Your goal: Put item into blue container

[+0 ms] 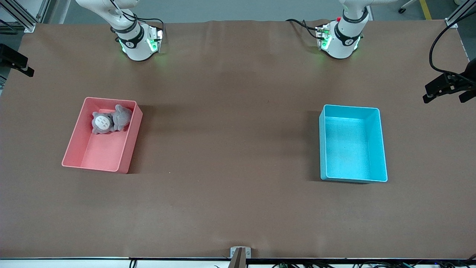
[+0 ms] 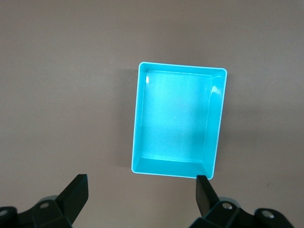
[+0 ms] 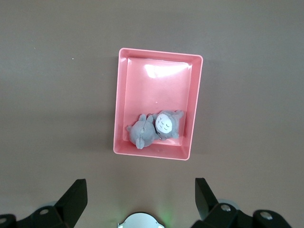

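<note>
The blue container (image 1: pixel 351 145) stands empty toward the left arm's end of the table; it also shows in the left wrist view (image 2: pixel 175 118). Two grey plush toys (image 1: pixel 108 120) lie together in the pink bin (image 1: pixel 100 152) toward the right arm's end, at the bin's end farther from the front camera. My left gripper (image 2: pixel 141 183) hangs open high above the table, with the blue container beneath it. My right gripper (image 3: pixel 140 183) is open too, high over the pink bin (image 3: pixel 161 85) and the plush toys (image 3: pixel 156 128). Both grippers show in the front view.
The two arm bases (image 1: pixel 137 41) (image 1: pixel 342 37) stand at the table edge farthest from the front camera. My black grippers (image 1: pixel 15 61) (image 1: pixel 446 87) jut in at both ends of the table. A small bracket (image 1: pixel 240 255) sits at the near edge.
</note>
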Robot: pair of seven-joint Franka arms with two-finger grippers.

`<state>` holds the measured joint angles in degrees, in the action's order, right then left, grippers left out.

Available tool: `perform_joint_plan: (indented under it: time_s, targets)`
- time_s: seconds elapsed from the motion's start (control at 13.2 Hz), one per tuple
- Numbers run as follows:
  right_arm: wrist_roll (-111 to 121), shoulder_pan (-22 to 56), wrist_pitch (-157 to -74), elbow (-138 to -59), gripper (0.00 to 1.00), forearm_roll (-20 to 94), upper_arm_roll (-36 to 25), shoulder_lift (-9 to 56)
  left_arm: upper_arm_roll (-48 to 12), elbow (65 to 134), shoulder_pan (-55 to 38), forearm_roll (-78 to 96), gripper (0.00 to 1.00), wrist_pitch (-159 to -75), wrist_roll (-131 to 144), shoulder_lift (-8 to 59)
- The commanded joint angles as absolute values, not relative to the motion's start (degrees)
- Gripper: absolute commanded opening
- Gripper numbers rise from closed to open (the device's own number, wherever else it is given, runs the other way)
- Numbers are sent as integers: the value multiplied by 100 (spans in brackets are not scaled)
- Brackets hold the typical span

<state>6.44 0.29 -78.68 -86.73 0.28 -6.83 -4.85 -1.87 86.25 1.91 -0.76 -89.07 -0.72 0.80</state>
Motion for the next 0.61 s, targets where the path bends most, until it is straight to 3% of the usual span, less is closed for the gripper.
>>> perform_joint_plan:
  time_s: [0.0, 0.53]
  targets:
    - [694, -35, -7858, -8719, 100, 17, -615, -554, -202, 8596, 220, 17, 100, -8964, -35, 26]
    - [694, -53, -7831, -8728, 100, 18, -633, -545, -193, 8596, 211, -9, 100, -8965, -97, 26]
